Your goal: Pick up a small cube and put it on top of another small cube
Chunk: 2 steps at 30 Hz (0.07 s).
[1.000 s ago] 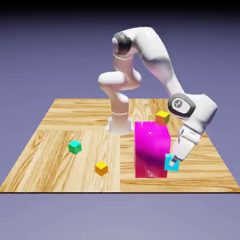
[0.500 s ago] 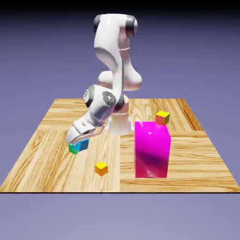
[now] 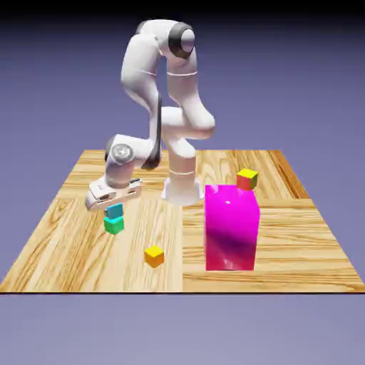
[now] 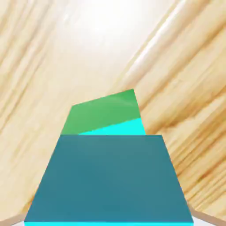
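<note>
The small cyan-blue cube (image 3: 114,211) rests on top of the other small cube, the green one (image 3: 113,227), toward the exterior view's left on the wooden table (image 3: 71,249). My gripper (image 3: 113,205) hangs straight over the stack with its fingers down either side of the cyan cube. In the hand view the cyan cube (image 4: 110,181) fills the lower half, and the green cube (image 4: 103,112) peeks out beyond it, turned slightly. Only slivers of my fingertips (image 4: 211,219) show at the bottom corners, just outside the cyan cube's sides, so the jaws look open.
A tall magenta block (image 3: 232,228) stands at the exterior view's right. A yellow-and-red cube (image 3: 247,178) sits behind it. An orange cube (image 3: 154,255) lies near the front edge, right of the stack. The robot's base (image 3: 182,189) stands behind the middle.
The arm swung from beside the magenta block over to the exterior view's left, carrying the cyan cube. It set the cube down on the green cube, and the jaws have parted.
</note>
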Tool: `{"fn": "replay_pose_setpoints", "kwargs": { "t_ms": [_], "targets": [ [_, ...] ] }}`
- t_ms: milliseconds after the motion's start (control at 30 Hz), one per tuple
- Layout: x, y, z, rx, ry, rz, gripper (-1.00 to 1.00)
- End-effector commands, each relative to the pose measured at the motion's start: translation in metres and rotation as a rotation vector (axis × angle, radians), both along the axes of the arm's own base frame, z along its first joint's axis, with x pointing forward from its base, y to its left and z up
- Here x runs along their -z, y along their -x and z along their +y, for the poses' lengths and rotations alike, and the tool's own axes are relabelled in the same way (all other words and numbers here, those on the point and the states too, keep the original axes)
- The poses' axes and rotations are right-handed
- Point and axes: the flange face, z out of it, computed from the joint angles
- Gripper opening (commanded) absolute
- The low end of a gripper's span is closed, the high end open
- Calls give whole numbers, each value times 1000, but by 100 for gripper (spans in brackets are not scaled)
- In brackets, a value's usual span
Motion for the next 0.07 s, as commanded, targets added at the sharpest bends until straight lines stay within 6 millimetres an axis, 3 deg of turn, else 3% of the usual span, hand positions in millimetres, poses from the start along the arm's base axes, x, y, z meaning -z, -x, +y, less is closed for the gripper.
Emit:
{"fn": "replay_pose_setpoints", "kwargs": {
  "t_ms": [0, 33],
  "targets": [
    [0, 0, 0, 0, 0, 0, 100],
    [-10, -4, 1, 0, 4, 0, 100]
  ]
}}
